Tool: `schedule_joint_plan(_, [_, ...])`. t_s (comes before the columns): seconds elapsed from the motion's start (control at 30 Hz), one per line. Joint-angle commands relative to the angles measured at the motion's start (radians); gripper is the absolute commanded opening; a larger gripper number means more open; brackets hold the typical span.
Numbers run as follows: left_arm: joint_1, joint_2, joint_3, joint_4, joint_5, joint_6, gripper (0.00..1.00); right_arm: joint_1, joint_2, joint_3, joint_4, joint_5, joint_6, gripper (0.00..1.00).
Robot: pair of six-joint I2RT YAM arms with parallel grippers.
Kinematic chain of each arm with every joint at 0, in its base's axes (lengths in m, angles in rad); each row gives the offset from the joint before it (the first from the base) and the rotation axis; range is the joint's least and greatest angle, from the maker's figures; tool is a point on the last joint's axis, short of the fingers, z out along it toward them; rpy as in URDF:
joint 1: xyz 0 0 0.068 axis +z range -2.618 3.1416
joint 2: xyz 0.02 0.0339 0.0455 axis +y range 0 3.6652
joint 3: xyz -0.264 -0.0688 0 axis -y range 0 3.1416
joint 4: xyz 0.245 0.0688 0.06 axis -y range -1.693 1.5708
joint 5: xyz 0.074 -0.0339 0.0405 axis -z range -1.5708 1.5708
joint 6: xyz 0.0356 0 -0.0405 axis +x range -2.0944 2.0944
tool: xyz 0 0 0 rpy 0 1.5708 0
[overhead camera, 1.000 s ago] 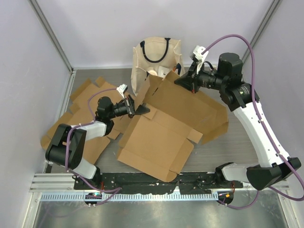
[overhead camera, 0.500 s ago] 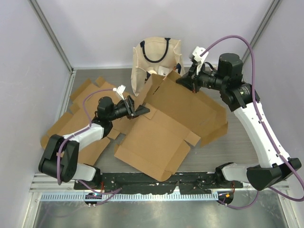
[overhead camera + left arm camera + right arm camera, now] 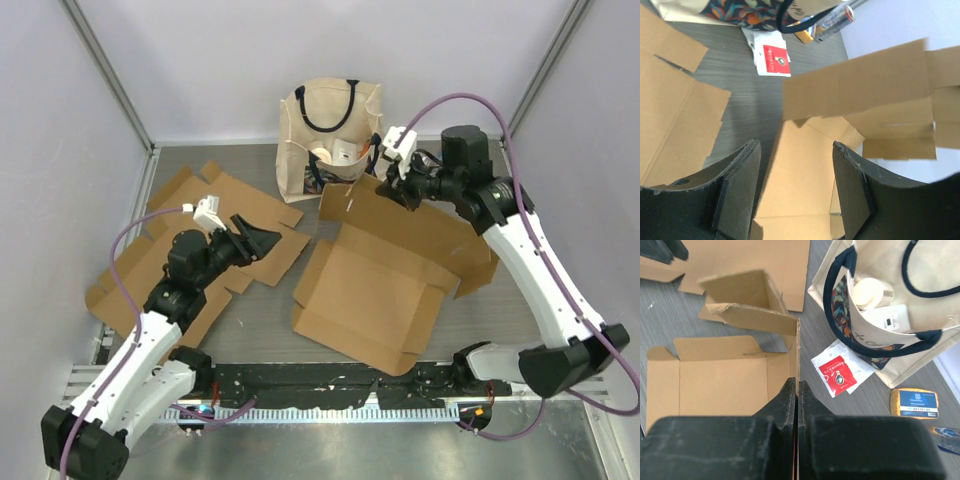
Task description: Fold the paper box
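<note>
The paper box [image 3: 378, 288] is a brown cardboard blank lying open at the table's middle, its back panel [image 3: 400, 215] tilted up. My right gripper [image 3: 388, 188] is shut on that panel's top edge; in the right wrist view the cardboard edge [image 3: 798, 352] runs straight into the closed right gripper [image 3: 797, 383]. My left gripper [image 3: 266, 240] stands open to the left of the box, apart from it. Between the left gripper's [image 3: 796, 145] dark fingers [image 3: 737, 190] I see the box floor [image 3: 802, 190] and the raised panel [image 3: 855, 92] beyond, with nothing held.
Several flat cardboard blanks [image 3: 185, 225] lie at the left under the left arm. A cream tote bag [image 3: 330, 120] with dark handles stands at the back. A red-and-white packet [image 3: 837, 371] and a yellow packet [image 3: 914, 402] lie on the table near the bag.
My left gripper has let go of the box's flap, opened, and drawn back to the left. The box has slid right, and the right gripper has moved down with the back panel.
</note>
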Motion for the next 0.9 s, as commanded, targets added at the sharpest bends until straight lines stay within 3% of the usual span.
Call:
schedule_joint_plan(0.0, [-0.104,0.076,0.147,-0.003,-0.053,0.111,0.64,0.019,0.086,0.072,-0.054,0.015,-0.098,0.01])
schedule_joint_plan(0.2, [-0.302,0.268,0.427,-0.007,-0.177,0.304,0.65,0.052,0.154,0.094,-0.099,-0.019,-0.127,0.01])
schedule_joint_plan(0.43, [-0.378,0.446,0.585,-0.045,-0.217,0.390,0.64,0.078,0.160,0.056,-0.074,-0.002,-0.124,0.01])
schedule_joint_plan(0.73, [-0.441,0.532,0.665,-0.159,-0.382,0.490,0.48,0.098,0.163,0.045,-0.039,0.005,-0.118,0.01])
schedule_joint_plan(0.83, [-0.456,0.553,0.688,-0.176,-0.409,0.510,0.38,0.107,0.165,0.040,-0.027,0.027,-0.107,0.01])
schedule_joint_plan(0.87, [-0.464,0.556,0.694,-0.177,-0.435,0.516,0.30,0.111,0.166,0.040,-0.025,0.039,-0.102,0.01])
